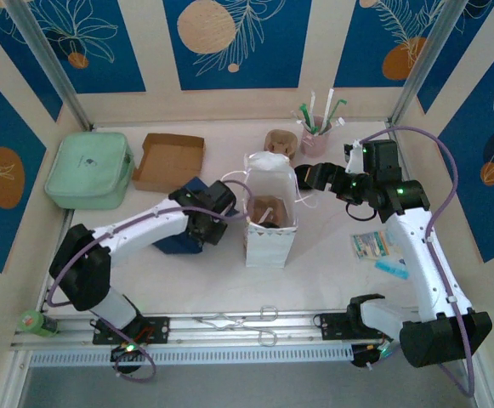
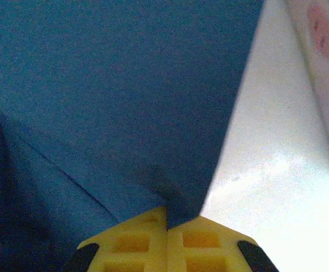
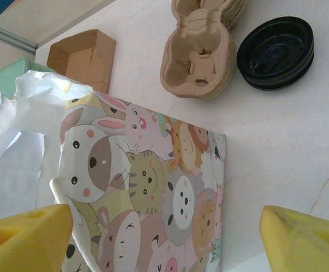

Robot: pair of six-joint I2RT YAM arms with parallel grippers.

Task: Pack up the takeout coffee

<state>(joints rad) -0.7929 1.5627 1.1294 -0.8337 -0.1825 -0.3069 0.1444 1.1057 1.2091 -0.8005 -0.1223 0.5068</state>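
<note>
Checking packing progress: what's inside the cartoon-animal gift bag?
Through the gift bag's open mouth, the top view shows a brown shape and something dark, with white tissue paper at the back rim. The bag's walls hide the rest, so what they are is unclear.

- A mint-green case (image 1: 89,170) lies far left, with an open cardboard box (image 1: 168,161) just beside it.
- A cartoon-animal paper bag (image 1: 270,244) stands upright mid-table.
- A pulp carrier (image 3: 201,54) sits behind it.
- A pink cup of straws (image 1: 316,140) stands near the back wall.
</note>
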